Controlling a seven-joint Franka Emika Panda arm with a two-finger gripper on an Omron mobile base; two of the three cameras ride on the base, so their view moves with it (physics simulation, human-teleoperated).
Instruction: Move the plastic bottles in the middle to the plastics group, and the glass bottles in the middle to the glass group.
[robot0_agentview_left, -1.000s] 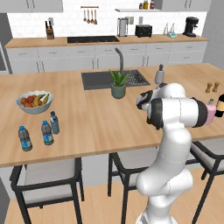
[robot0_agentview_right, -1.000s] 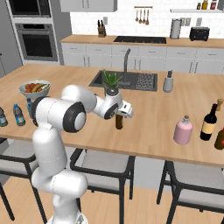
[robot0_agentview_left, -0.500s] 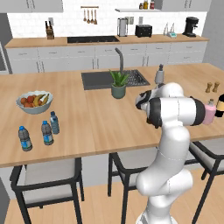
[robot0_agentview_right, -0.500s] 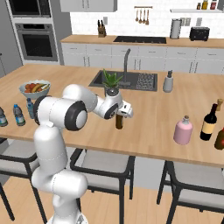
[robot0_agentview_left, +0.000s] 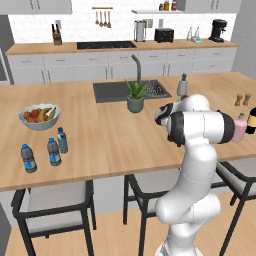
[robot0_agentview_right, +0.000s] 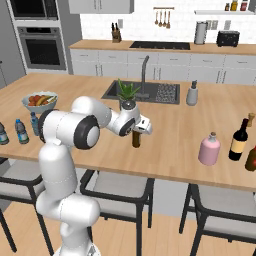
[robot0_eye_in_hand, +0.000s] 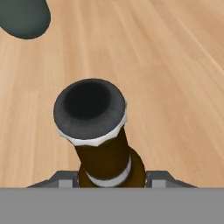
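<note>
Three water bottles (robot0_agentview_left: 54, 151), one amber bottle (robot0_agentview_right: 136, 138), one pink bottle (robot0_agentview_right: 209, 149)

We observed the slim amber-brown glass bottle (robot0_agentview_right: 136, 139) upright at mid-counter, the squat pale-pink bottle (robot0_agentview_right: 209, 149) just beside the tall dark wine bottle (robot0_agentview_right: 238, 140), and three small clear blue-banded water bottles (robot0_agentview_left: 54, 152) grouped near the counter's far-left edge.

Home kitchen: wall oven (robot0_agentview_right: 42, 47), sink (robot0_agentview_left: 131, 90) set in wooden island tabletop (robot0_agentview_left: 115, 140), toaster (robot0_agentview_left: 164, 34), stools (robot0_agentview_left: 55, 202).
</note>
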